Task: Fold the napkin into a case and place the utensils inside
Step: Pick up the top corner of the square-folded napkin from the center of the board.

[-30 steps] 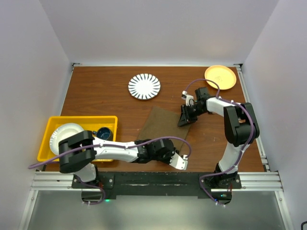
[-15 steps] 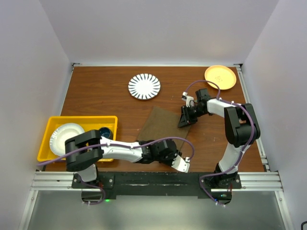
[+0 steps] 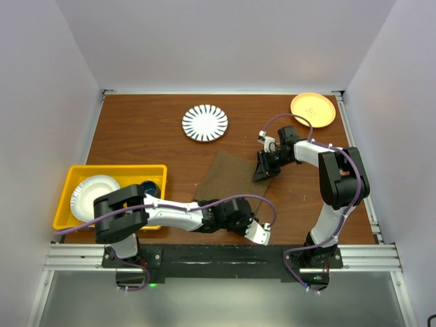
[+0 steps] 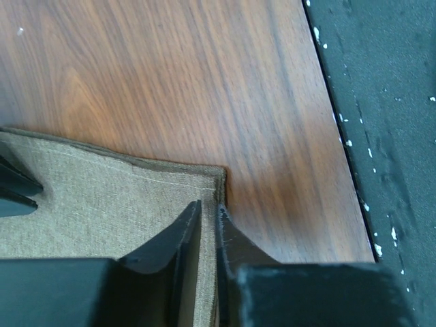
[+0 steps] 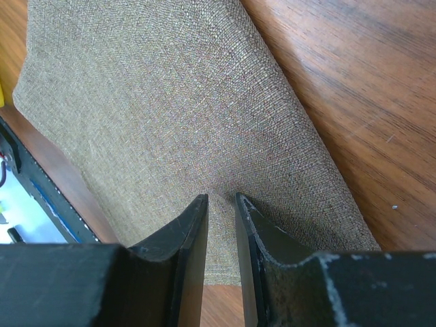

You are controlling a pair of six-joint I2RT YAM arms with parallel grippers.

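The olive-brown napkin (image 3: pixel 228 178) lies as a broad flat sheet in the middle of the wooden table. My left gripper (image 3: pixel 253 225) is at its near right corner. In the left wrist view the hemmed edge of the napkin (image 4: pixel 102 197) runs between the nearly closed jaws of the left gripper (image 4: pixel 208 214). My right gripper (image 3: pixel 261 172) is at the cloth's far right edge. There the napkin (image 5: pixel 170 102) puckers into a small crease between the narrow jaws of the right gripper (image 5: pixel 221 199). No case shape shows, and the utensils are out of view.
A black-and-white striped plate (image 3: pixel 205 123) sits at the back centre and an orange plate (image 3: pixel 313 109) in the back right corner. A yellow bin (image 3: pixel 112 170) at the left holds a white plate (image 3: pixel 94 194) and a blue object (image 3: pixel 146 189). The table's black near edge (image 4: pixel 381 136) lies just beside the left gripper.
The left gripper has slid slightly right along the near edge and its jaws have narrowed on the napkin's corner. The right arm has not moved.
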